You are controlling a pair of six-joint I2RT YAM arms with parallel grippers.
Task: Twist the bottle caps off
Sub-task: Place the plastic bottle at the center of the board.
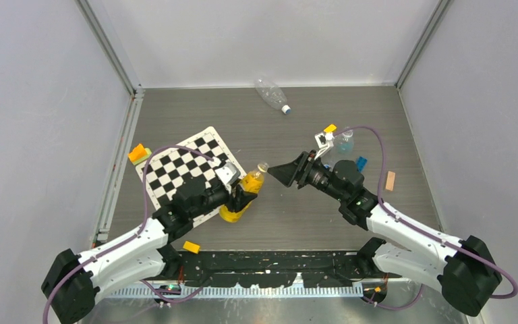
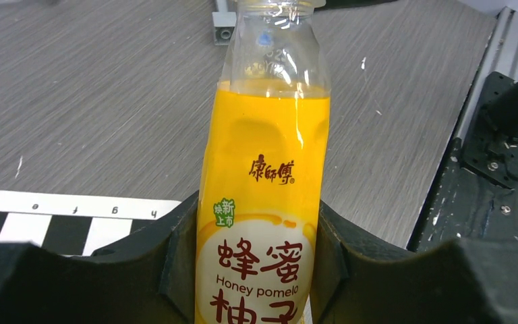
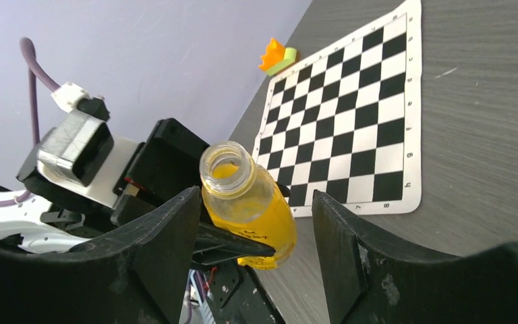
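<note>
My left gripper [image 1: 241,197] [image 2: 260,226] is shut on the lower body of the yellow-orange bottle [image 1: 248,189] [image 2: 266,189] [image 3: 246,202], holding it tilted above the table. Its neck is bare and its mouth [image 3: 226,164] stands open with no cap on it. My right gripper [image 1: 274,173] [image 3: 256,196] is open just in front of the neck, fingers on either side and apart from it, with nothing held. A clear crinkled bottle [image 1: 270,92] lies at the back with a pale blue-white cap [image 1: 286,109] on it. Another clear bottle [image 1: 344,142] stands behind my right arm.
A checkerboard mat [image 1: 175,177] [image 3: 351,115] lies left of the held bottle. Scattered about are an orange-green block [image 1: 137,153] [image 3: 276,56], a yellow block [image 1: 191,247], a blue block [image 1: 361,163], a small yellow piece [image 1: 330,128] and a tan strip [image 1: 390,180].
</note>
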